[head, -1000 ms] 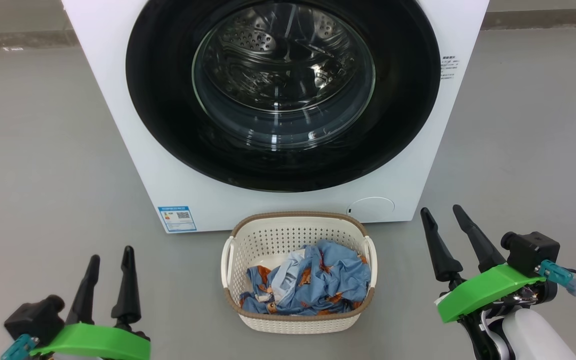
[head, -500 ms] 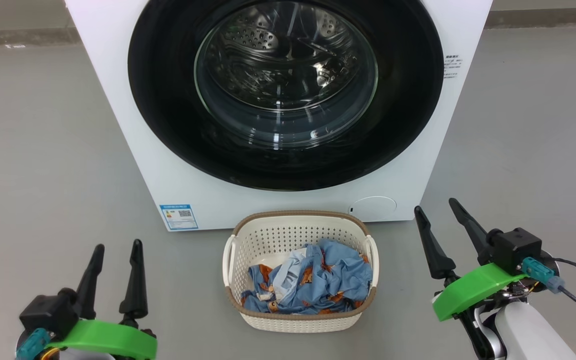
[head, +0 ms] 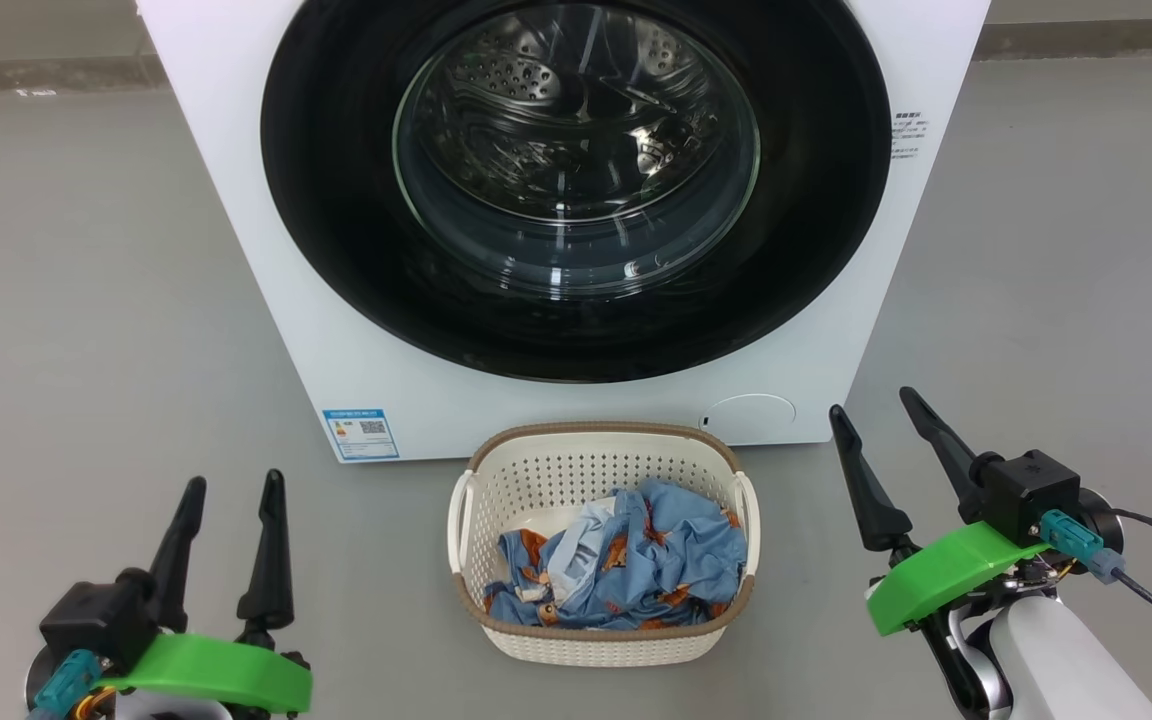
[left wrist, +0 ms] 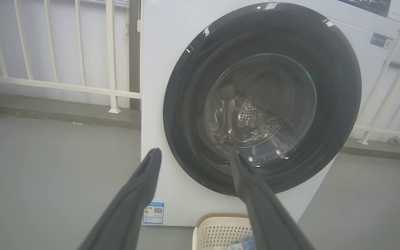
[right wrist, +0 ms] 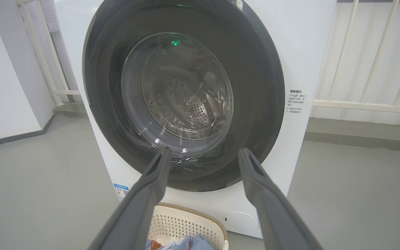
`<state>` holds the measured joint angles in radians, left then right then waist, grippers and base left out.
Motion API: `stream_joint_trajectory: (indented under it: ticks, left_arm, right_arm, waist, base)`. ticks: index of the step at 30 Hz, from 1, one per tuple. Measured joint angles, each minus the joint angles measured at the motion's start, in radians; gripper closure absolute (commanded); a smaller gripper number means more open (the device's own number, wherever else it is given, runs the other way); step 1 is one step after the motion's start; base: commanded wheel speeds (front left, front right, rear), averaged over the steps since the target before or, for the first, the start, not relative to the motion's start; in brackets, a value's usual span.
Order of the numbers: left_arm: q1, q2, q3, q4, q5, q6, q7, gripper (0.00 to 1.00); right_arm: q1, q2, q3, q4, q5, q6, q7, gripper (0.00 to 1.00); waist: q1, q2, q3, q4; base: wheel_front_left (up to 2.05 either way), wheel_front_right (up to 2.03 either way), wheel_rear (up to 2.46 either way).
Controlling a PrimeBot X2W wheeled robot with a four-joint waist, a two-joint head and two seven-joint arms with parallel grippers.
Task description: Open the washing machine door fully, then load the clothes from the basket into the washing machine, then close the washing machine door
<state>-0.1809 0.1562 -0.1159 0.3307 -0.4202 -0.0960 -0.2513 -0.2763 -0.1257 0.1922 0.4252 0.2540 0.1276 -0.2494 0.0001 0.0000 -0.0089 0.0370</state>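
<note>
**Door closed, laundry in the basket, both tools released**

The washing machine (head: 266,330) stands on the grey floor (head: 86,300), its white front facing the robot. The washing machine door (head: 336,250) lies flush against that front, closed. Through its glass window (head: 576,150) the perforated steel drum (head: 526,80) shows.

The basket (head: 596,475) sits on the floor just before the machine's lower front edge, below the door. It is between the blue sticker (head: 361,433) at the front's lower left corner and the round flap (head: 751,412) at its lower right. Whether its far rim touches the machine cannot be told. The clothes (head: 636,565) lie bundled inside it, blue cloth with orange-brown print and a pale piece near the middle.

The left tool (head: 235,480) hovers above the floor to the left of the basket, well apart from it. Its two dark fingers are spread and hold nothing. The right tool (head: 872,402) hovers to the right of the basket, near the machine's lower right corner, also spread and empty.

In both wrist views the fingers point toward the door without reaching it. A white railing (left wrist: 78,86) runs behind the machine.
</note>
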Motion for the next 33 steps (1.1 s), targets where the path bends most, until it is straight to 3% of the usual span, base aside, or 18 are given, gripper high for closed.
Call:
stream_joint_trajectory:
  ticks: [25, 33]
  left_arm:
    - [0.0, 0.008, -0.01, -0.005, -0.009, 0.0, 0.0, 0.0]
    - [0.0, 0.015, -0.011, -0.005, -0.01, 0.002, 0.0, 0.0]
  right_arm:
    - [0.0, 0.005, -0.004, 0.011, 0.003, 0.0, 0.0, 0.0]
    - [0.0, 0.006, -0.002, 0.012, 0.01, 0.0, 0.0, 0.0]
  waist:
    - [0.0, 0.0, -0.006, -0.006]
    - [0.0, 0.0, -0.004, -0.006]
  base:
    - [0.01, 0.01, -0.01]
    - [0.47, 0.47, -0.93]
